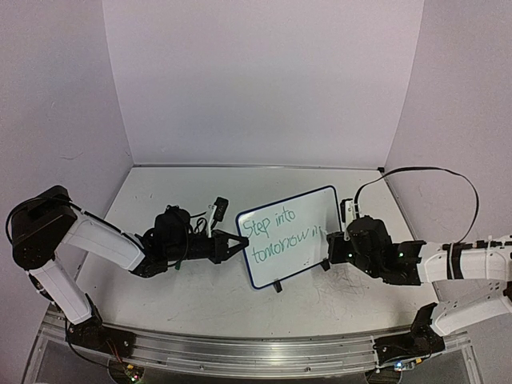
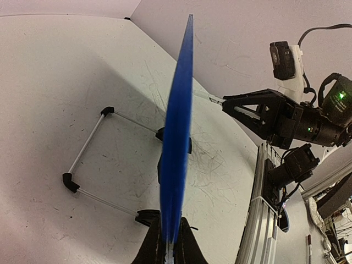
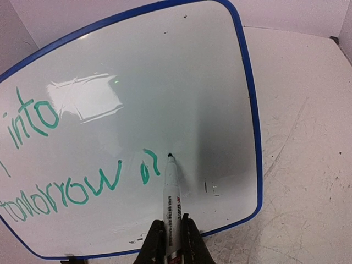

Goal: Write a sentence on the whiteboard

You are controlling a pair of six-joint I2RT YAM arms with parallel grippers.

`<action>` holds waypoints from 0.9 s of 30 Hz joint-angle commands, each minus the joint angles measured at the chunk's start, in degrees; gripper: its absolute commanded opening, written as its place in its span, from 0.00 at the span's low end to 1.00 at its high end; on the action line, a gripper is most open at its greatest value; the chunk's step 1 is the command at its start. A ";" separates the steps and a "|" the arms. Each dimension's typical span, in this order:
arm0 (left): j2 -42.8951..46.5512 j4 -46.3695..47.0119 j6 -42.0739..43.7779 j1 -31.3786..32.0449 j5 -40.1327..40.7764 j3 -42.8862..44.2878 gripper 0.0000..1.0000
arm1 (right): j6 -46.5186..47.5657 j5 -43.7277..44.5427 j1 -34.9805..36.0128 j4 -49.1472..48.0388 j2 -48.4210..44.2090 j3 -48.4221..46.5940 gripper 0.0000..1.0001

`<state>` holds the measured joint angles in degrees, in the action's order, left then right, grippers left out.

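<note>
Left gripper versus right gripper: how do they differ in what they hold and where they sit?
The left gripper clamps the whiteboard by its left edge; the right gripper clamps a marker. The left gripper sits at the start of the sentence; the right gripper is at its end, with the marker tip by the last strokes. Shared: both are shut on something.

The whiteboard (image 3: 181, 82) is smooth and glossy, glare on its white face, its rim shiny blue plastic. My marker (image 3: 171, 203) has a slick white barrel. My left hand (image 2: 169, 239) and right hand (image 3: 171, 234) look matt black plastic. The surface (image 3: 308, 137) is matt white, scuffed grey.
</note>
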<state>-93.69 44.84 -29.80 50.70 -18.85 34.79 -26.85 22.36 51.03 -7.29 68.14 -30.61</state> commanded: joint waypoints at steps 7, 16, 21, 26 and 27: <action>0.74 -2.86 0.89 -0.25 -0.13 -0.32 0.00 | -2.09 -3.14 -0.26 2.29 -0.78 0.94 0.00; 1.11 -2.89 0.88 -0.24 -0.15 -0.66 0.00 | -3.13 -0.92 -0.23 3.40 -0.70 0.57 0.00; 1.21 -2.94 0.97 -0.23 0.07 -0.70 0.00 | -3.46 0.39 -0.24 4.29 -0.72 0.14 0.00; 0.93 -2.91 0.89 -0.25 -0.17 -0.53 0.00 | -3.56 1.76 -0.24 4.57 -1.22 -0.07 0.00; 0.92 -2.89 0.89 -0.25 -0.14 -0.57 0.00 | -3.41 2.06 -0.23 4.35 -1.35 -0.02 0.00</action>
<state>-93.69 44.84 -29.78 50.70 -18.85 34.79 -29.88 21.92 51.03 -3.90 67.69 -30.17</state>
